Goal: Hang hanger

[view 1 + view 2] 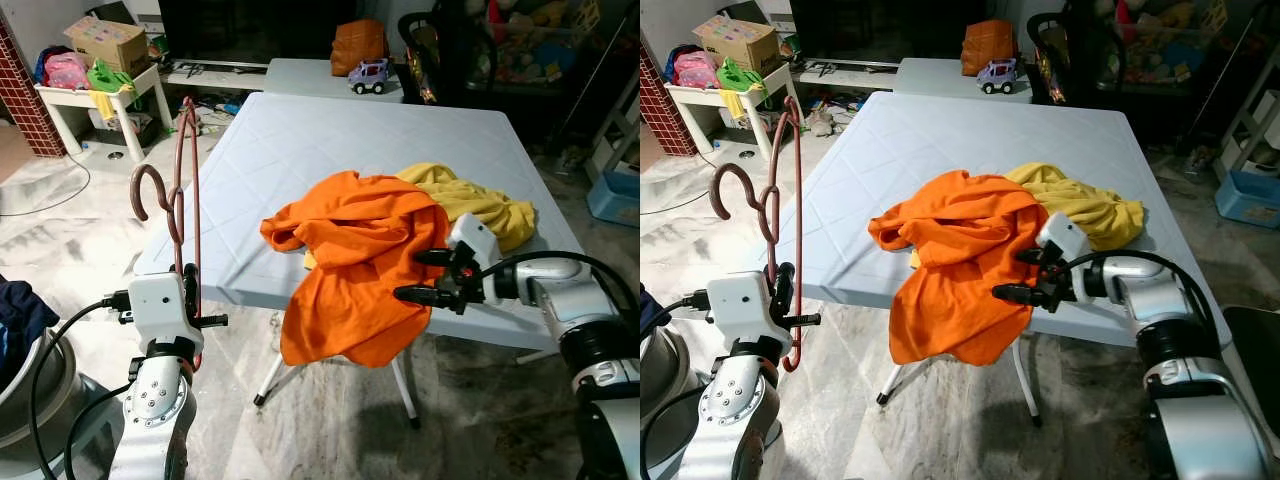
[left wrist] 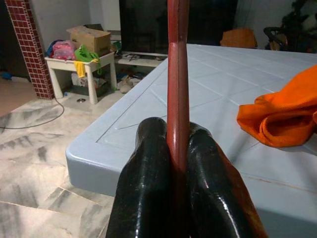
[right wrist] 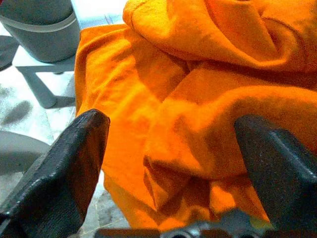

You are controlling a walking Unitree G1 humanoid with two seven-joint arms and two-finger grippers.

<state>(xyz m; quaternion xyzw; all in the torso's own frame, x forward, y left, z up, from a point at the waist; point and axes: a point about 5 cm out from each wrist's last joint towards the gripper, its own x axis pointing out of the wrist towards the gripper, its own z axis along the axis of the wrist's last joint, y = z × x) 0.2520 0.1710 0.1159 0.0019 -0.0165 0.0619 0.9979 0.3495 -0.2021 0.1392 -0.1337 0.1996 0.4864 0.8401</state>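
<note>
A: What does the left gripper (image 1: 192,296) do?
B: At 8 o'clock, it clamps the dark red hanger (image 1: 180,190) upright, beside the table (image 1: 330,130) corner.
A: And the right gripper (image 1: 422,276)?
B: At 4 o'clock, fingers spread apart at the orange shirt (image 1: 360,255). The yellow cloth (image 1: 480,205) lies behind, at 2 o'clock

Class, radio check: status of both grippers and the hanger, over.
Left gripper shut on red hanger, upright beside table. Right gripper open at orange shirt, which overlaps a yellow garment.

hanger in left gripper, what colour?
Dark reddish-brown hanger; clearest in the left eye view.
</note>
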